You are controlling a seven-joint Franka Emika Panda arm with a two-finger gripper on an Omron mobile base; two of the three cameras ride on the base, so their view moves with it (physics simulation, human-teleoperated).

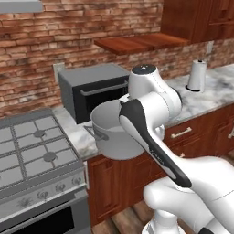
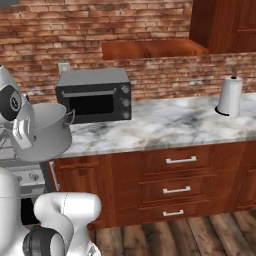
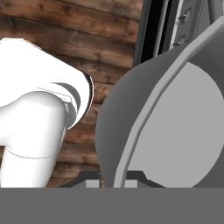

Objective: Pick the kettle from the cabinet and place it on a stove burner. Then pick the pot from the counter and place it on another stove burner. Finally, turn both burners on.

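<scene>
1 pot [image 1: 109, 132] gripped by end effector [image 3: 113, 181]

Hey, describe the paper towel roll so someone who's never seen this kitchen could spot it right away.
Find the white marble counter below the brick wall and follow it right, away from the black microwave. The paper towel roll stands upright there, alone near the far end: a tall white cylinder on a small dark base, unlike the wide grey pot.
</scene>
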